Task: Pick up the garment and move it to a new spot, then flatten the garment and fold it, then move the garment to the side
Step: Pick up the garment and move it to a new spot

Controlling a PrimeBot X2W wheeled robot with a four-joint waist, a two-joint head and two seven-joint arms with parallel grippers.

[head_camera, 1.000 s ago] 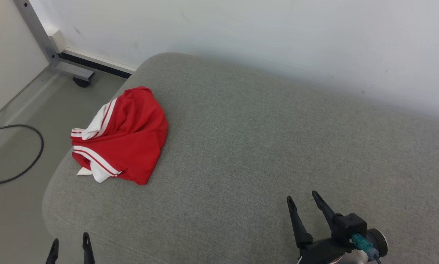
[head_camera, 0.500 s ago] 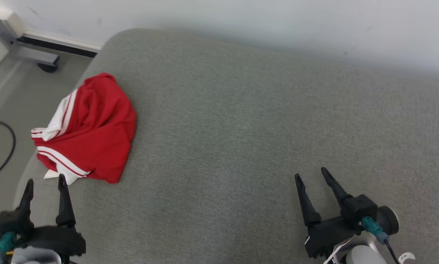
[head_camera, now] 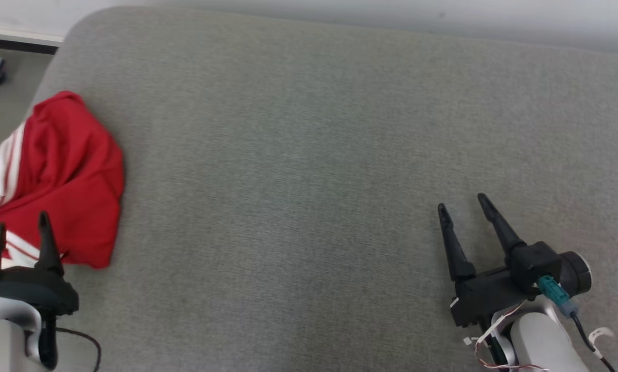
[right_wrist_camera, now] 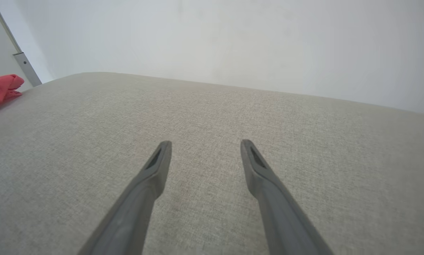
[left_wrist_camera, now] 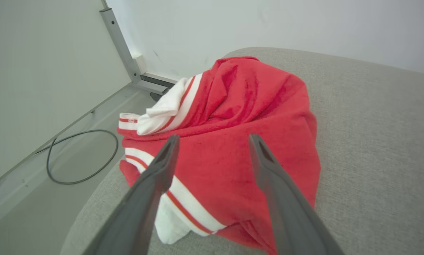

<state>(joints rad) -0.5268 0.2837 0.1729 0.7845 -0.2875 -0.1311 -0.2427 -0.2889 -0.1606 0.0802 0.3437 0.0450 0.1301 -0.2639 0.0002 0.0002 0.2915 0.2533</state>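
Near the left edge of the grey cushion point(head_camera: 309, 155), close to its far left corner, lies the garment point(head_camera: 66, 175): a crumpled red heap with white stripes and a white lining that shows on the side toward the floor. It rests bunched up, not spread, and part of it reaches the cushion's rounded edge.

The left gripper point(head_camera: 20, 222) hangs just short of the heap on its near side, jaws spread wide and empty. In the left wrist view the left gripper point(left_wrist_camera: 213, 138) points straight at the red cloth point(left_wrist_camera: 247, 117), with a striped band between the two fingers; I cannot tell whether the tips touch the cloth. The right gripper point(head_camera: 462, 202) waits over bare cushion toward the near right, well apart from the garment, its jaws also wide and holding nothing.

By my reading, the first step is in hand: the reach for the pickup, with no grip made yet. The next move calls for the left jaws to sink into a thick fold and close on several layers, so the whole bundle lifts and no loose layer slips off the edge.
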